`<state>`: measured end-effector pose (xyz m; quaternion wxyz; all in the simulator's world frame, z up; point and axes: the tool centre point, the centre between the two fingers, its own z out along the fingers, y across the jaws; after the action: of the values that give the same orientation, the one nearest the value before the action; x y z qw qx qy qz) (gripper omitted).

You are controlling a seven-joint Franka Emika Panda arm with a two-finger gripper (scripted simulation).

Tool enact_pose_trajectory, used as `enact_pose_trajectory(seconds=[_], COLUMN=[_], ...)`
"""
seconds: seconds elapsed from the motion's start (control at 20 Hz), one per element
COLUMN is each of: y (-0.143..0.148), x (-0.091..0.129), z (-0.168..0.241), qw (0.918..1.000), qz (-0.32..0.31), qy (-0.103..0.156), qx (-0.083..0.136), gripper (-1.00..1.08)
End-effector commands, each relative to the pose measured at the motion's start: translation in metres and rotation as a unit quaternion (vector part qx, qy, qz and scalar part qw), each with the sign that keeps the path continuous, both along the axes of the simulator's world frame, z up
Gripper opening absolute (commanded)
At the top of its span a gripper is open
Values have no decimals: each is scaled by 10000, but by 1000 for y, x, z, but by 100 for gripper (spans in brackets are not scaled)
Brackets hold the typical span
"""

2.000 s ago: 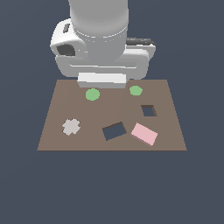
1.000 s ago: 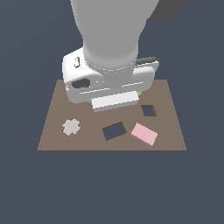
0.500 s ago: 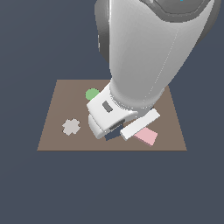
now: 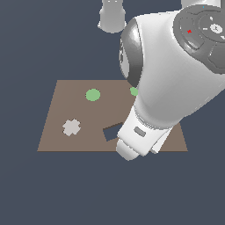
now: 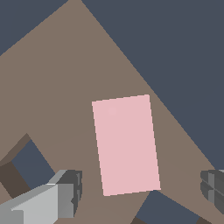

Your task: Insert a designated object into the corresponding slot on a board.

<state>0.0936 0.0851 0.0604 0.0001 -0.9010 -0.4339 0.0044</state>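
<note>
In the wrist view the flat light-pink block (image 5: 126, 144) lies on the brown board (image 5: 52, 87), near a board corner. My gripper (image 5: 140, 187) is open above it. One finger (image 5: 65, 192) stands on each side of the block's near end, and neither touches it. In the exterior view the arm (image 4: 167, 88) hides the block and my fingers. Part of the tilted dark slot (image 4: 112, 132) shows on the board (image 4: 66, 101) beside my wrist. Two dark cut-outs (image 5: 28, 164) (image 5: 170, 210) show partly in the wrist view; I cannot tell which one is the slot.
A green disc and a green pentagon sit toward the board's far side, the second half hidden by the arm. A grey cross piece (image 4: 71, 127) sits at the exterior view's left. The smaller square hole is hidden in the exterior view. Dark floor surrounds the board.
The arm has swung from the board's far side down toward its near corner at the exterior view's right. It now covers the pink block and the square hole there.
</note>
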Motion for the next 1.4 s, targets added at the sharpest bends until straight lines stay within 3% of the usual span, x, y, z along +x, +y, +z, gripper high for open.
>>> enact_pose_trajectory(seconds=[0.0,0.35,1.15,1.2,1.35], y=[8,21,21,21,21], x=[3,6,5,5,5], z=[-4,-11,-30,-30,-30], qw=[9997,9980,9980,9980,9980], qz=[261,625,623,623,623], qy=[-19,-40,-38,-38,-38], qx=[9,22,21,21,21], gripper=[100,100,100,-100,-100])
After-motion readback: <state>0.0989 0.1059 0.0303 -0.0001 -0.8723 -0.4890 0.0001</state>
